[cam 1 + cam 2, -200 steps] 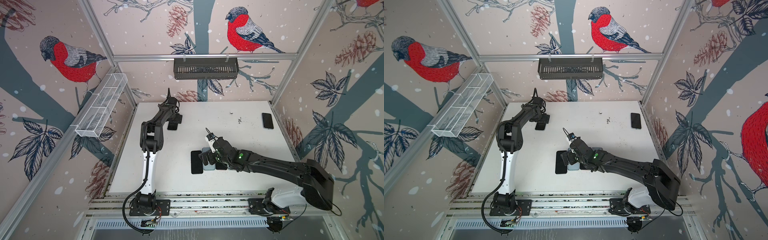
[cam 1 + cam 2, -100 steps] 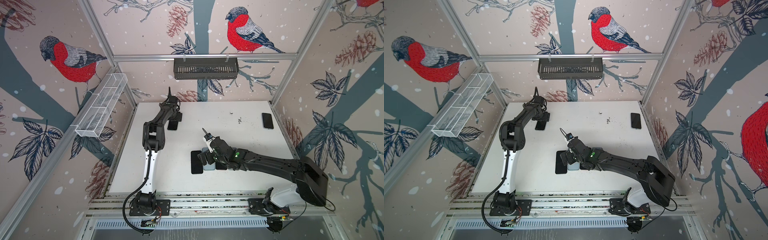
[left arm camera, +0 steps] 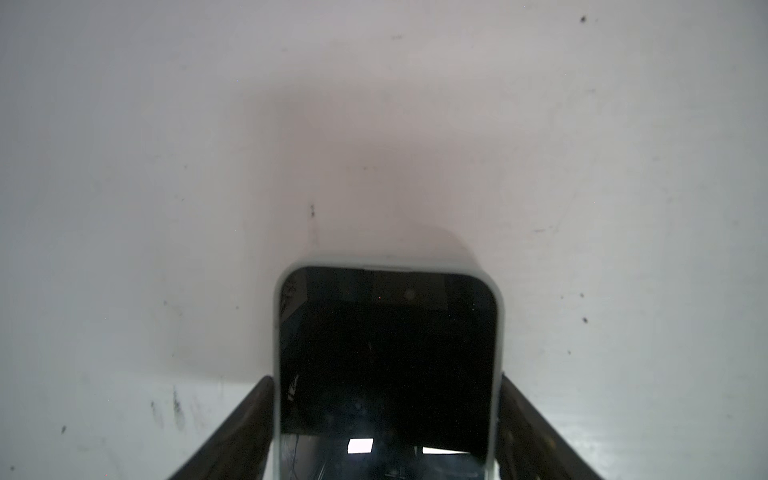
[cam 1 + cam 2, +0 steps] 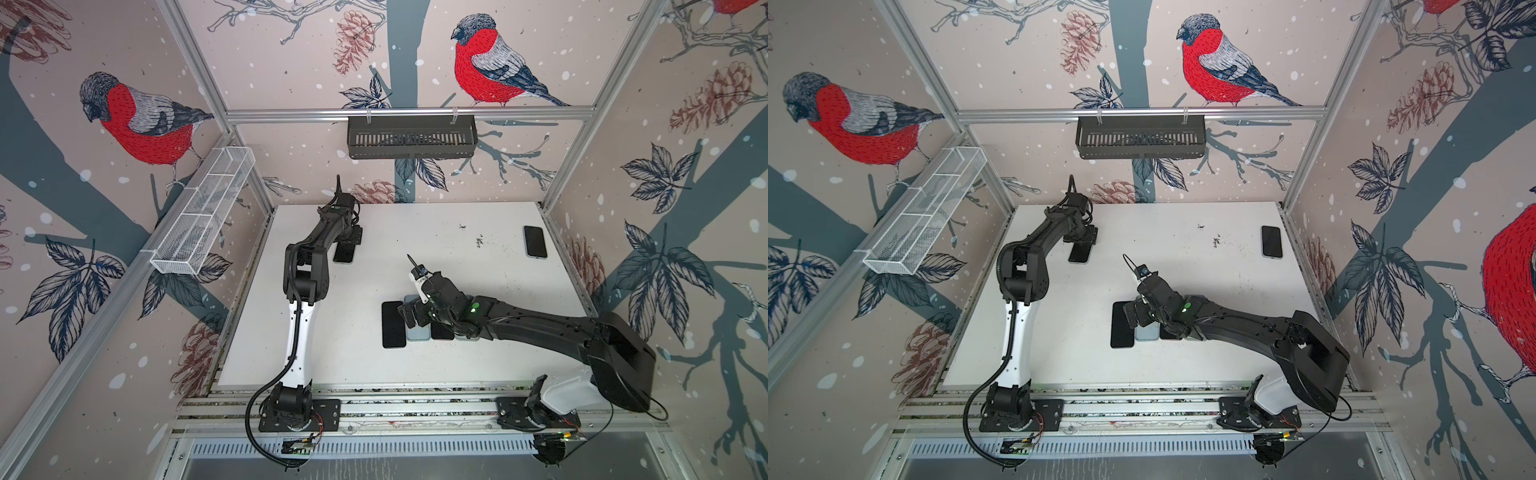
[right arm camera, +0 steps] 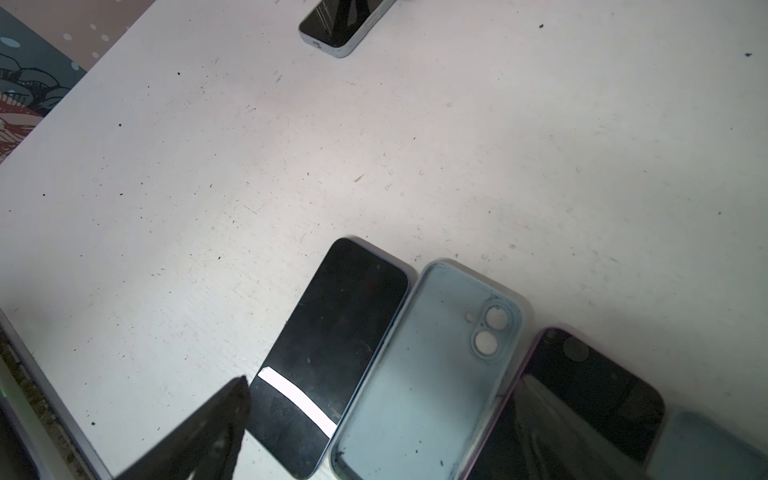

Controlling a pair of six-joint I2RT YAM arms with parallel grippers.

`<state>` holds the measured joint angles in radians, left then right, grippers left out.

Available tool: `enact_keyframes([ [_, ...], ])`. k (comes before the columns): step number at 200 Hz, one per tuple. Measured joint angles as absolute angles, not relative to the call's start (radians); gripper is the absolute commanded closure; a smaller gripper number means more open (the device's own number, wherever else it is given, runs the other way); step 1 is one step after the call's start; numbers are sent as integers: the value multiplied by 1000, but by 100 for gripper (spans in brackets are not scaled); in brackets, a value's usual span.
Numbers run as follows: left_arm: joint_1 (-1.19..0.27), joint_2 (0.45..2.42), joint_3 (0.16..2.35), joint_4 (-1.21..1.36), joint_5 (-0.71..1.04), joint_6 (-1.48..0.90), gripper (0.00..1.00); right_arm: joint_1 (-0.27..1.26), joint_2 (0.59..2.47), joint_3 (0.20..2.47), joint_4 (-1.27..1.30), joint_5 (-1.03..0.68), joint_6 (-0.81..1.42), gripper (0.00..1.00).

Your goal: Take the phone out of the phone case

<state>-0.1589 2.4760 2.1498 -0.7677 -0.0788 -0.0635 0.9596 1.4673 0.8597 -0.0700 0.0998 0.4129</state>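
Note:
At the far left of the table (image 4: 478, 353) lies a black-screened phone in a pale phone case (image 4: 344, 254) (image 4: 1079, 254) (image 3: 386, 353), also seen far off in the right wrist view (image 5: 345, 25). My left gripper (image 4: 349, 243) (image 3: 386, 415) straddles it, its fingers (image 3: 249, 424) pressed against both long sides of the case. My right gripper (image 4: 415, 313) (image 5: 384, 378) hangs open over the front middle, above a bare black phone (image 4: 393, 324) (image 5: 340, 345) and an empty pale blue case (image 4: 417, 332) (image 5: 424, 374) lying side by side.
A dark phone with a purple rim (image 5: 582, 395) lies next to the blue case, partly under my right arm. Another cased phone (image 4: 535, 242) rests at the far right edge. A black basket (image 4: 411, 137) hangs on the back wall, a white wire basket (image 4: 203, 216) on the left wall.
The left gripper's jaws have narrowed onto the sides of the cased phone. The right arm has shifted slightly to the left and stayed open.

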Motion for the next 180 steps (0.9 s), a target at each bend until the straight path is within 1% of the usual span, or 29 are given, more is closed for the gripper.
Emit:
enact_keyframes([
  [42, -156, 2385, 2024, -751, -23, -97, 43, 921, 1467, 830, -44, 62, 417, 0],
  [68, -155, 2306, 1940, -705, 47, -133, 46, 907, 1469, 822, -20, 46, 417, 0],
  [80, -155, 2263, 1895, -670, 83, -151, 49, 900, 1473, 822, 1, 27, 416, 0],
  [118, -156, 2128, 1732, -535, 220, -230, 53, 846, 1503, 825, 70, -47, 416, 0],
  [146, -172, 2031, 1615, -438, 282, -290, 54, 807, 1542, 862, 117, -119, 416, 0],
  [180, -233, 1895, 1458, -305, 325, -370, 55, 785, 1620, 952, 179, -205, 416, 1],
])
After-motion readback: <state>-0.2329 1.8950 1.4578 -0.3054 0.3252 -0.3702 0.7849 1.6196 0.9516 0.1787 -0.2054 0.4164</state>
